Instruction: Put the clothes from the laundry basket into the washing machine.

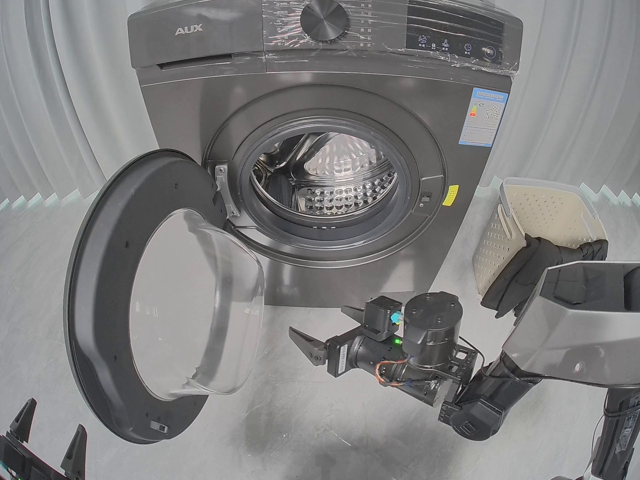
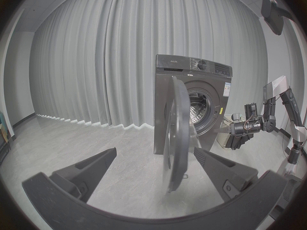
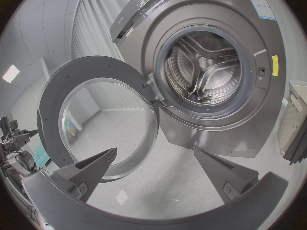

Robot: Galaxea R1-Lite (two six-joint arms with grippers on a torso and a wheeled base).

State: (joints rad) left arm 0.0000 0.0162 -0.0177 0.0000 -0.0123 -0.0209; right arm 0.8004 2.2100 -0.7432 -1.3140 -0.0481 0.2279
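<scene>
The grey washing machine (image 1: pixel 320 101) stands with its round door (image 1: pixel 107 288) swung wide to the left. Its steel drum (image 1: pixel 347 175) looks bare inside, as it does in the right wrist view (image 3: pixel 204 71). A cream laundry basket (image 1: pixel 547 211) sits right of the machine, and a dark garment (image 1: pixel 530 268) hangs over its near rim. My right gripper (image 1: pixel 327 331) hovers low in front of the machine, left of the basket, open and holding nothing (image 3: pixel 155 163). At the bottom left, my left gripper (image 1: pixel 50 435) is open and empty, near the door's outer edge (image 2: pixel 156 166).
Pale curtains (image 1: pixel 60 88) hang behind the machine. The floor (image 1: pixel 300 408) in front is bare grey tile. The open door (image 2: pixel 176 134) stands edge-on just ahead of the left gripper. The basket (image 3: pixel 292 118) and the dark garment (image 3: pixel 299 144) lie off to the side of the right gripper.
</scene>
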